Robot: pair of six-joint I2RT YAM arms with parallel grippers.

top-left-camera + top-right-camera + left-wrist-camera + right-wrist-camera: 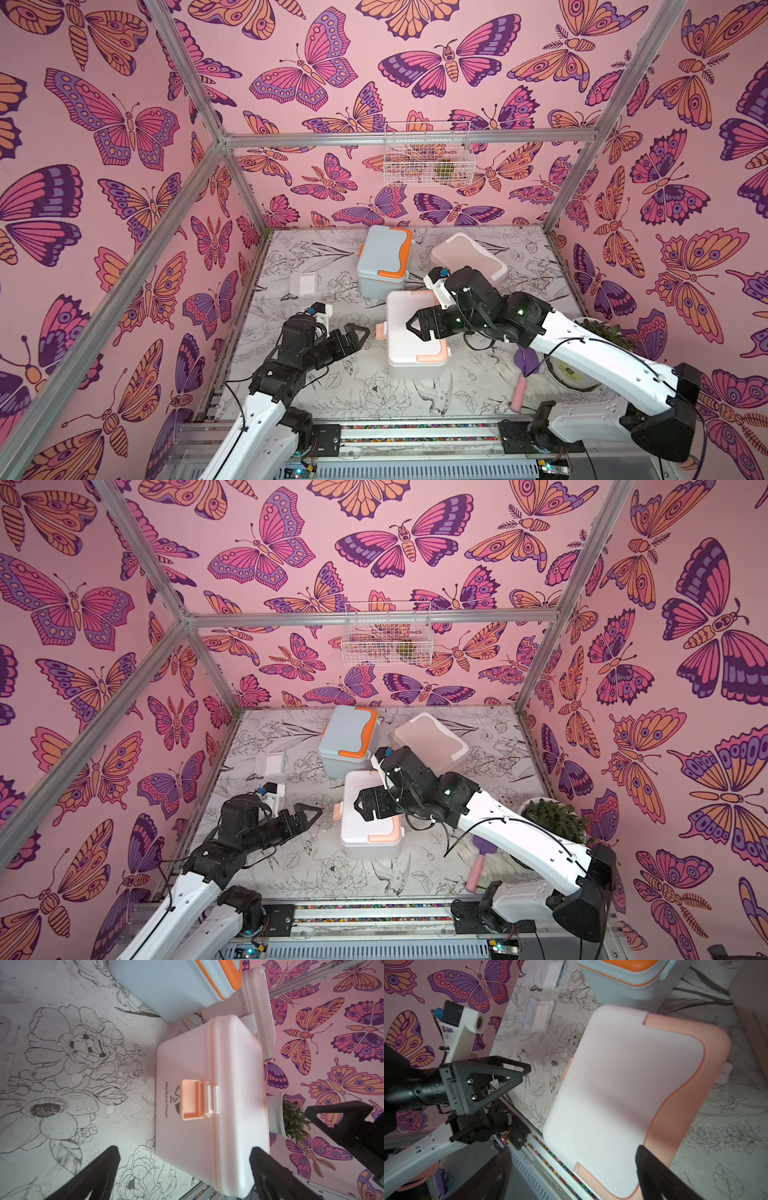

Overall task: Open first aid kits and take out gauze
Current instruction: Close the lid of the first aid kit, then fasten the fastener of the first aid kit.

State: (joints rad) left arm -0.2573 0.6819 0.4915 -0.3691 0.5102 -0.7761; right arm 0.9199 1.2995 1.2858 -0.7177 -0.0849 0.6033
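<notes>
Three first aid kits stand on the table, lids down: light blue with orange trim (384,259), dusty pink with white trim (465,257), and white with peach trim (413,336) nearest the front. My right gripper (414,328) hovers open over the white kit's lid (612,1095), fingers spread wide with nothing between them. My left gripper (360,332) is open just left of that kit, facing its peach latch (192,1100). A gauze packet (305,283) lies flat on the table at the left. Two gauze packets (538,1015) show in the right wrist view.
A purple brush with a pink handle (521,382) and a potted plant (602,332) sit at the right, under my right arm. A white wire basket (428,156) hangs on the back wall. A metal rail (415,432) runs along the table's front edge.
</notes>
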